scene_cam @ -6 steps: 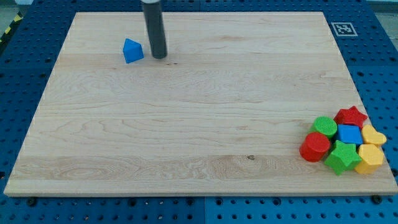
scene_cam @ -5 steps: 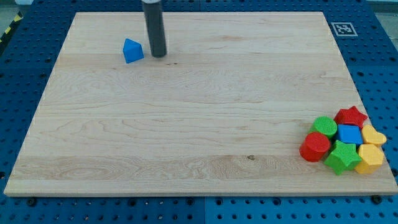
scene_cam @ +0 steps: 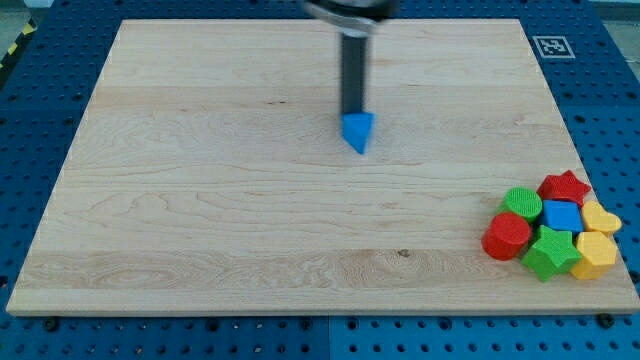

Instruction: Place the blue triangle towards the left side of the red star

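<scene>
The blue triangle (scene_cam: 358, 131) lies near the middle of the wooden board (scene_cam: 200, 220), a little toward the view's top. My tip (scene_cam: 353, 113) touches its top edge, the rod rising straight up above it. The red star (scene_cam: 566, 186) sits at the view's right edge in a cluster of blocks, far to the right of and below the blue triangle.
The cluster at the lower right holds a green cylinder (scene_cam: 521, 203), a red cylinder (scene_cam: 506, 237), a blue cube (scene_cam: 562, 216), a green star (scene_cam: 550, 252) and two yellow blocks (scene_cam: 598, 254). A marker tag (scene_cam: 552, 46) sits off the board's top right corner.
The blue triangle has moved from the board's upper left to near the middle. My tip has moved right and down with it, now at its top edge rather than its right side.
</scene>
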`<control>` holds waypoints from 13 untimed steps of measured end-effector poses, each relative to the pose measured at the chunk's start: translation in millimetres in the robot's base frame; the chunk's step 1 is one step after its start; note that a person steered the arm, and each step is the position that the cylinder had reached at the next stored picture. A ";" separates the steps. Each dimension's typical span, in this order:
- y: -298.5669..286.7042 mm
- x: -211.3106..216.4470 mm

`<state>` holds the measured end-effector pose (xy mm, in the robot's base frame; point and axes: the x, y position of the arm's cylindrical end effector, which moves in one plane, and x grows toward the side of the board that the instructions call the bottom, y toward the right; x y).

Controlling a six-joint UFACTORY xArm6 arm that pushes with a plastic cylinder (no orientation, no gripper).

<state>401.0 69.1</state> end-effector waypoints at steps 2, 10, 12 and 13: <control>-4.2 3.1; 65.9 62.0; 93.6 96.4; 91.6 97.8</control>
<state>498.8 160.7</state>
